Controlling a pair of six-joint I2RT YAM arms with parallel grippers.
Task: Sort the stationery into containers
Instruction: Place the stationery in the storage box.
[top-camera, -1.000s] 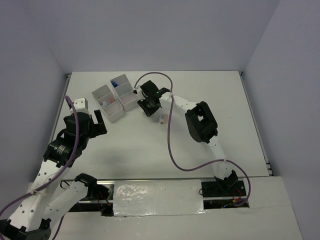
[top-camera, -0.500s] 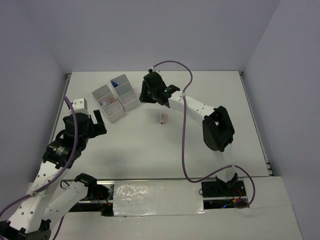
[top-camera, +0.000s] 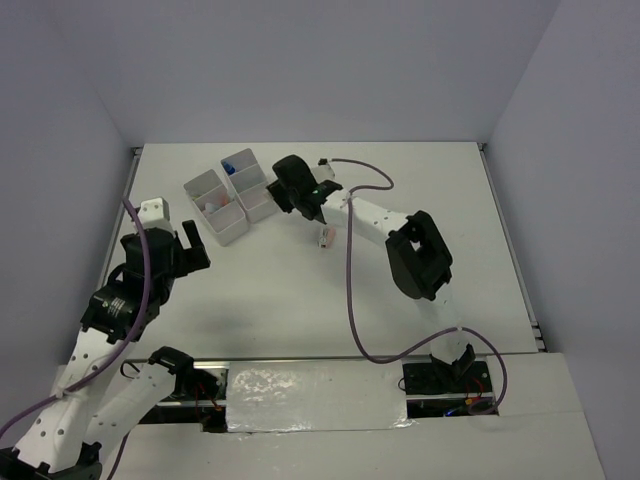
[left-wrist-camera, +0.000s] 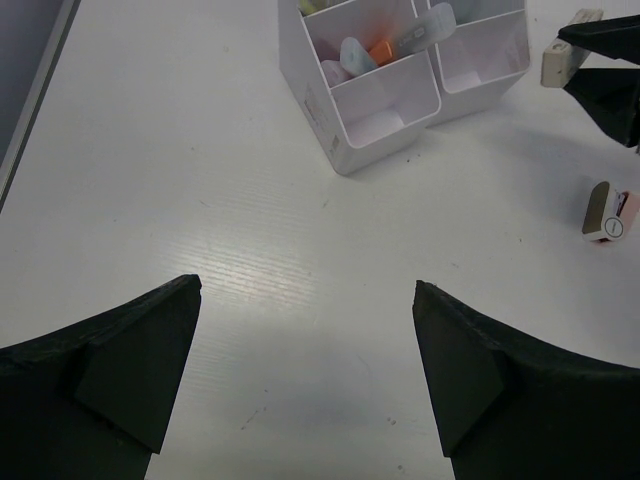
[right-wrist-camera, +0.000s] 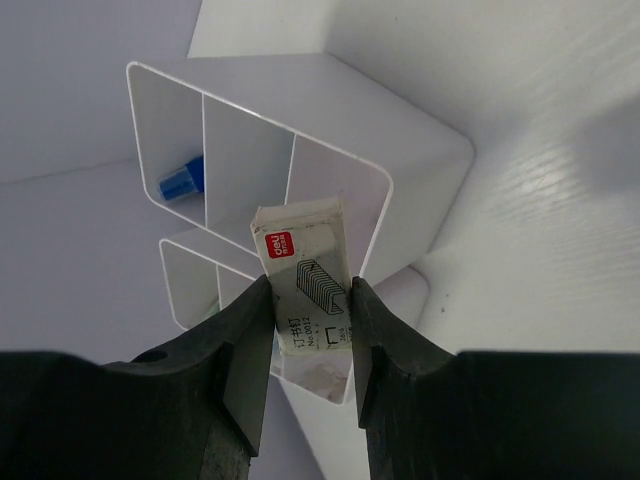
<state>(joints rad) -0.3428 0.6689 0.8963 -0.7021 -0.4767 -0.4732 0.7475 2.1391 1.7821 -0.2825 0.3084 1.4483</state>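
My left tool (left-wrist-camera: 305, 300) is wide open over the surface (left-wrist-camera: 200, 200), near-left of the bins (left-wrist-camera: 330, 120). My right tool (right-wrist-camera: 310, 300) is clamped on a small white staple box (right-wrist-camera: 300, 270), just right of the bins. A pinkish-white item (left-wrist-camera: 605, 212) lies on the surface further right of the bins.

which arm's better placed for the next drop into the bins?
Right. The right claw is shut on a small white staple box and sits right beside the bins. The left claw is open and empty, farther back from them.
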